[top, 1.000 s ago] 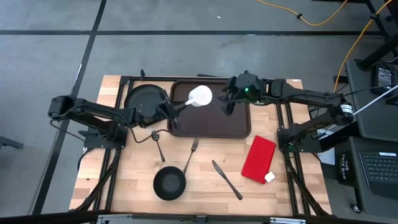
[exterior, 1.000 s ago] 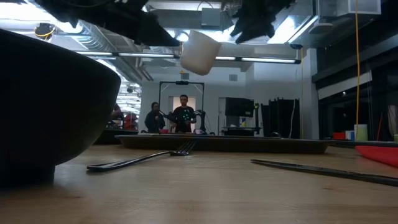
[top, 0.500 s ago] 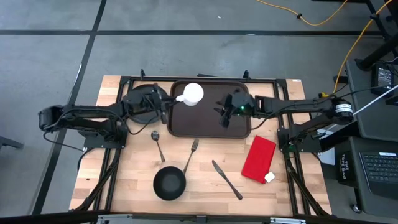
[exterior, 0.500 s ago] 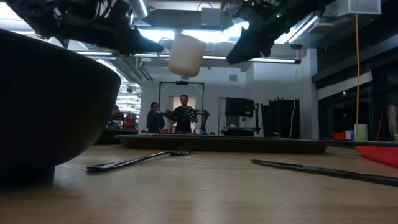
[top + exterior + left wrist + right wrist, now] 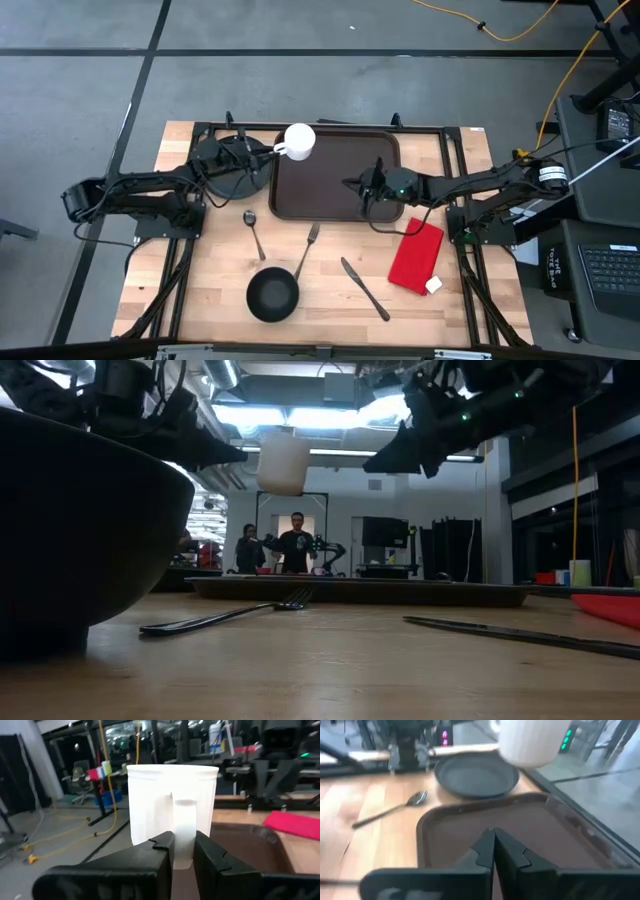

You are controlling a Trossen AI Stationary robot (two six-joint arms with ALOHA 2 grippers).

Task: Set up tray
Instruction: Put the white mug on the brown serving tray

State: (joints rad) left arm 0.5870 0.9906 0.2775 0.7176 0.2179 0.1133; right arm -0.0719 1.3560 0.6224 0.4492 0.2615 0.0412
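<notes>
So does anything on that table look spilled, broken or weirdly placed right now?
Nothing is spilled or broken. The odd sight is the white mug, held in the air by its handle in the left gripper at the brown tray's far left corner. The tray holds nothing yet; the right gripper hovers shut over it, empty.

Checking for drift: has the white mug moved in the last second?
Yes. The white mug, held by its handle in the left gripper, went from over the tray's back middle toward its back-left corner, nearer the black plate.
</notes>
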